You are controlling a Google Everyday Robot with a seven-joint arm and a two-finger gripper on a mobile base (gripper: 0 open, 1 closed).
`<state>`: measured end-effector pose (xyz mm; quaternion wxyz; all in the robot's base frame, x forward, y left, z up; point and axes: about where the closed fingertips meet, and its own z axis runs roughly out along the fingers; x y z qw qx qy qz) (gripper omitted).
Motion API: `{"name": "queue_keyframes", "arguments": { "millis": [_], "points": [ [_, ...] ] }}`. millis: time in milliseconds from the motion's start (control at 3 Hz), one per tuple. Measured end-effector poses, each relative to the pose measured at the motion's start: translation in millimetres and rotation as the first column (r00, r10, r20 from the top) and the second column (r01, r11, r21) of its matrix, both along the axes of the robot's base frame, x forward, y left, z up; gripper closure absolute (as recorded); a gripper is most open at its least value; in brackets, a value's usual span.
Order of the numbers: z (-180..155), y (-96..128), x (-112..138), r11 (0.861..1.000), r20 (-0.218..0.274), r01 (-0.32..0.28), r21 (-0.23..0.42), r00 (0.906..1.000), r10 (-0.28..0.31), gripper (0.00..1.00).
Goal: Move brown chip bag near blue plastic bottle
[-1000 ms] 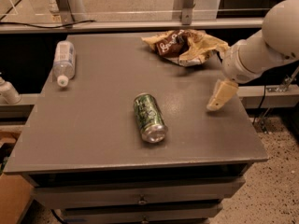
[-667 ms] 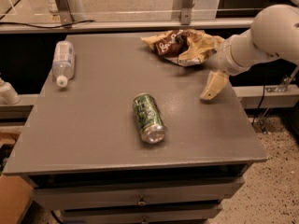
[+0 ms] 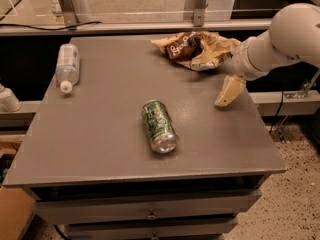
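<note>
1. The blue plastic bottle (image 3: 67, 66) lies on its side well to the far left of the green soda can (image 3: 159, 125), close to the left edge of the worktop (image 3: 100, 144). Its white cap points toward the near side. The pale label shows no wording I can read.
2. The green soda can lies on its side about mid-worktop, its long axis running roughly far to near and its silver end facing near. It carries print, but no brand can be read.
3. The brown chip bag (image 3: 195, 49) sits crumpled to the far right of the can, at the worktop's back edge and well apart from the bottle. Its long axis runs left to right. White script crosses the dark brown panel, but I cannot make out the words.
4. The pincer (image 3: 230, 90) hangs right of the can, over the worktop's right part. It is just near-side of the bag's right end and holds nothing that I can see. I cannot tell whether it is apart or together.
5. My judgement is that the coming move turns on one relation. The bag lies up and to the left of the pincer, farther from the can, so a short reach to the far left meets its right end. The long carry past the can to the bottle is not yet begun.
</note>
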<state>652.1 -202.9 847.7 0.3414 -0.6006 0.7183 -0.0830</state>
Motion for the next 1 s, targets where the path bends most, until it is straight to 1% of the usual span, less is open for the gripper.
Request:
{"name": "queue_keyframes", "arguments": {
  "millis": [1000],
  "points": [
    [0.2, -0.5, -0.9, 1.0, -0.001, 0.001, 0.0, 1.0, -0.001, 0.0]
  ]
}}
